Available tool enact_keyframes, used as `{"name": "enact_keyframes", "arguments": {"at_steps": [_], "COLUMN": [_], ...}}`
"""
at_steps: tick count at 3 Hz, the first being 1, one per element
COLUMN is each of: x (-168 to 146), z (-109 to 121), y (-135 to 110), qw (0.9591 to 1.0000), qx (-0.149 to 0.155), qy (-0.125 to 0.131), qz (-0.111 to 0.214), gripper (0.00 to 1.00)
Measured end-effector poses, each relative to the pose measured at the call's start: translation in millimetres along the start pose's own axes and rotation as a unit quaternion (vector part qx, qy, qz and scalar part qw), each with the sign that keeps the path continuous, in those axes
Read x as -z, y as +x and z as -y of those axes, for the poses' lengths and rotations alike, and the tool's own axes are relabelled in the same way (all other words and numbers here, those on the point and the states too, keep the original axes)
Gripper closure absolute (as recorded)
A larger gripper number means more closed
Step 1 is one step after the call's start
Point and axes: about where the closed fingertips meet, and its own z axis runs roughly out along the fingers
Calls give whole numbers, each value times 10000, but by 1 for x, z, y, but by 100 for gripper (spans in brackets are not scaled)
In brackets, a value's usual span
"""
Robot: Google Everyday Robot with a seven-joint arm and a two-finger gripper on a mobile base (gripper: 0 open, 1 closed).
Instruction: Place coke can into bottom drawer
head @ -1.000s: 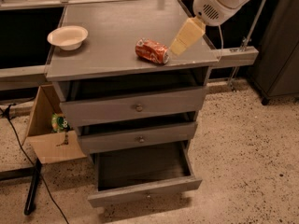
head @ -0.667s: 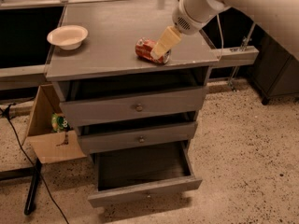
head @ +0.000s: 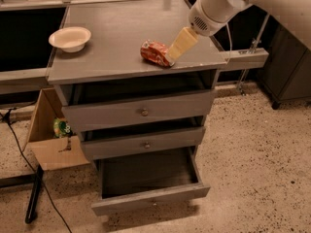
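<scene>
The coke can (head: 154,53) lies on its side on the grey cabinet top (head: 121,38), right of the middle. It is red with white lettering and dented. My gripper (head: 177,48) reaches down from the upper right, and its cream-coloured tip touches the can's right end. The bottom drawer (head: 148,181) is pulled far out at the foot of the cabinet, and its dark inside shows nothing in it. The two shallower drawers (head: 141,111) above it stand slightly open.
A white bowl (head: 70,38) sits at the left of the cabinet top. An open cardboard box (head: 51,135) with a green item stands on the floor to the left. A black cable and a stand leg run along the lower left floor. A dark cabinet stands at the right.
My gripper has come down and to the left, from a little further right to the can's right end. The can lies in the same place.
</scene>
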Motion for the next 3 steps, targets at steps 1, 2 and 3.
{"name": "enact_keyframes", "arguments": {"at_steps": [1, 2, 3], "x": [-3, -15, -31], "z": [1, 0, 2], "y": [13, 18, 16], "qw": [9995, 9986, 9984], "qx": [-282, -454, -465], "qy": [-113, -246, -309], "qz": [-132, -118, 84], "gripper": [0, 0, 0]}}
